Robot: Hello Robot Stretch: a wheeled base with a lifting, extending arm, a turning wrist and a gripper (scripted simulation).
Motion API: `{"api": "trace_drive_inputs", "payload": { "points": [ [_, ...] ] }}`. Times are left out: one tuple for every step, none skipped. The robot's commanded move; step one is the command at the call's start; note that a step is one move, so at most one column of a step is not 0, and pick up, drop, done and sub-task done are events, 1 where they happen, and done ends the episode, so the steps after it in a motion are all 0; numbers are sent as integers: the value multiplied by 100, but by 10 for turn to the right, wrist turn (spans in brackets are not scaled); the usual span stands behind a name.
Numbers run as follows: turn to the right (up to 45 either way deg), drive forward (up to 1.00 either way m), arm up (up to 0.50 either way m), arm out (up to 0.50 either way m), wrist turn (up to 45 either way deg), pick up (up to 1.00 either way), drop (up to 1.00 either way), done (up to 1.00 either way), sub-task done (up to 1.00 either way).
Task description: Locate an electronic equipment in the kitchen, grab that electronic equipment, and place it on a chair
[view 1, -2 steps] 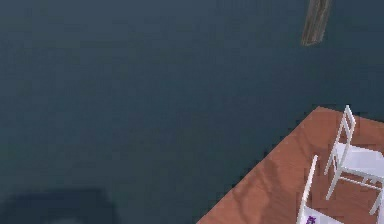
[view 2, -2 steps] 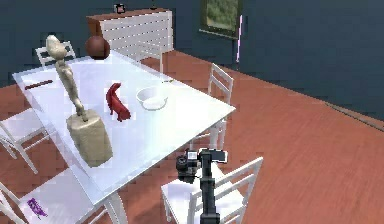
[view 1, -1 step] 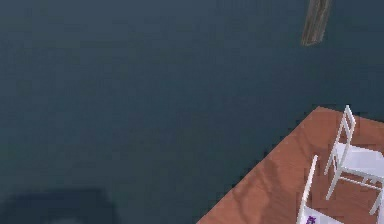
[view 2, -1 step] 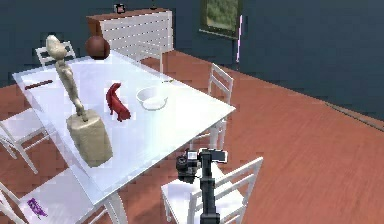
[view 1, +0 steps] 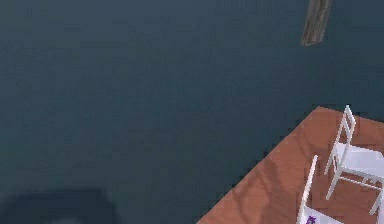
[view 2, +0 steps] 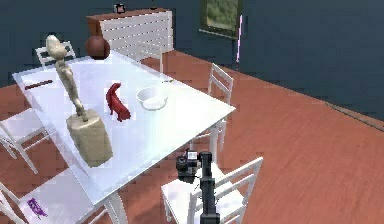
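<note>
In the arm side view the dark arm [view 2: 208,195] rises from the bottom edge. My gripper [view 2: 184,165] sits at its far end, beside the near right edge of the white table [view 2: 185,105]. It is above a white chair [view 2: 228,196]. I cannot tell whether it holds anything. More white chairs stand around the table, one at the far side [view 2: 219,83] and one at the left [view 2: 22,128]. In the forward view two white chairs [view 1: 353,155] stand at the right on the red-brown floor.
The table carries a tan figure statue on a block [view 2: 82,112], a red object [view 2: 118,102], a white bowl [view 2: 152,99] and a brown ball [view 2: 97,47]. A white dresser [view 2: 135,28] stands behind. A dark blue wall [view 1: 150,90] lies ahead.
</note>
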Motion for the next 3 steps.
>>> {"api": "trace_drive_inputs", "payload": {
  "points": [
    [0,0,10,0,0,0,0,0,0],
    [0,0,0,-8,0,0,0,0,0],
    [0,0,0,0,0,0,0,100,0]
  ]
}}
